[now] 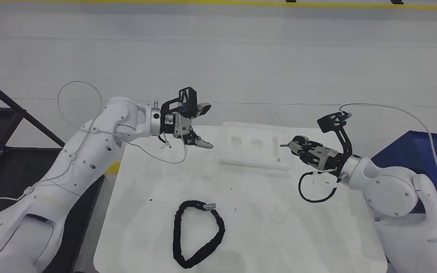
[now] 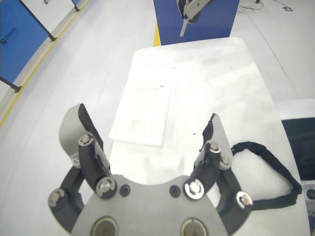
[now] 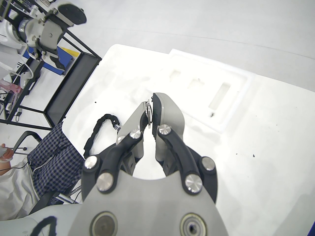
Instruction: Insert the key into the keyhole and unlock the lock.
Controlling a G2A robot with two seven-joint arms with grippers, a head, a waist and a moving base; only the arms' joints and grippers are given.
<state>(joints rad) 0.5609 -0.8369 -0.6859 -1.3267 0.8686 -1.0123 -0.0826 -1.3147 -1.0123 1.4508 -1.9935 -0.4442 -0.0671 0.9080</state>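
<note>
Clamping the key (image 3: 148, 114) between closed fingers, right end effector (image 3: 149, 104) hovering above the right of the counter (image 1: 273, 225), left end effector (image 2: 147, 114) spread wide and empty near the middle, black chain lock (image 1: 198, 232) lying near-left on the counter, white foam tray (image 1: 252, 147) along the far edge

The light is bright and even, apparently from overhead. In both wrist views the white rounded-corner worktop (image 2: 221, 87) glares so strongly that the white foam tray (image 2: 142, 114) nearly melts into it, its recesses only faint grey marks. Shadows are soft and pale, with a weak smudge on the worktop below the open left pincer (image 2: 147, 112). The black fabric-covered chain lock (image 1: 177, 232) reads as a flat dark loop. The small metal key (image 3: 149, 114), clamped in the right pincer (image 3: 150, 100), glints dully. Straight lines bow near the wrist views' edges, as on the blue partition panels (image 2: 17, 47).
</note>
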